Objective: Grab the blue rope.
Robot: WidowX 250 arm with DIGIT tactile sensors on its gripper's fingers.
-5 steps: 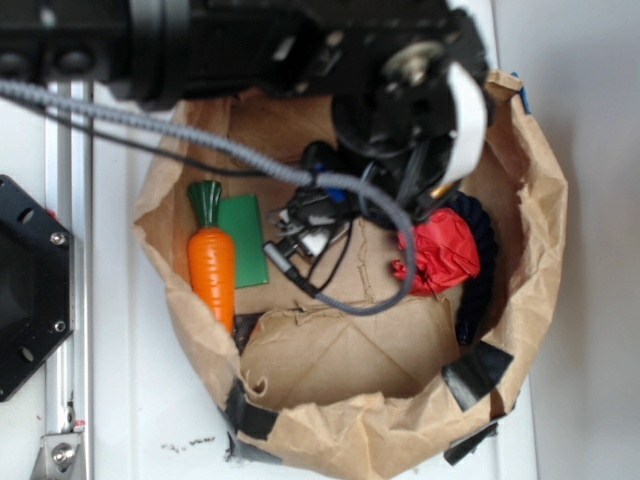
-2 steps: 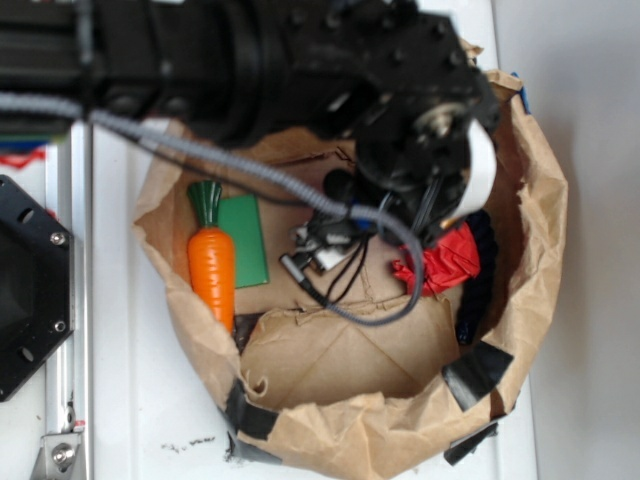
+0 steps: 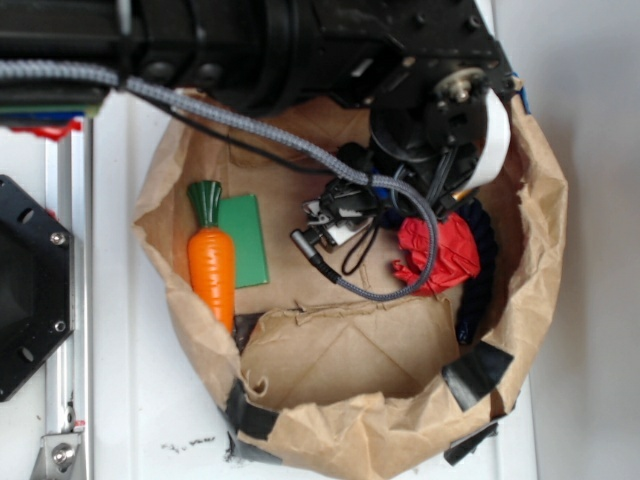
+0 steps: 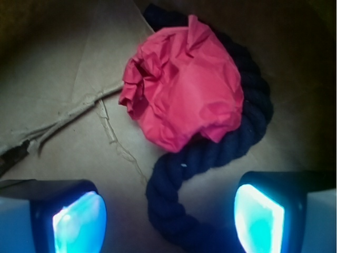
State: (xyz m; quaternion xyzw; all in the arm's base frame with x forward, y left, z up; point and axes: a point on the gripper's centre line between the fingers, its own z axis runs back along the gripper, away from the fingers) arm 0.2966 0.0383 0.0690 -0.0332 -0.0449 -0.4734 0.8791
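Thick dark navy twisted rope curving beneath crumpled red paper ball, black gripper spread wide above rope, brown paper bag floor.

one blue rope, dark navy, twisted. one crumpled red paper ball. one toy carrot, orange with green top. one flat green card. one brown paper bag holding all of these. several black tape patches on bag rim, at least three. one grey braided cable. one hand, two fingers with glowing blue pads.
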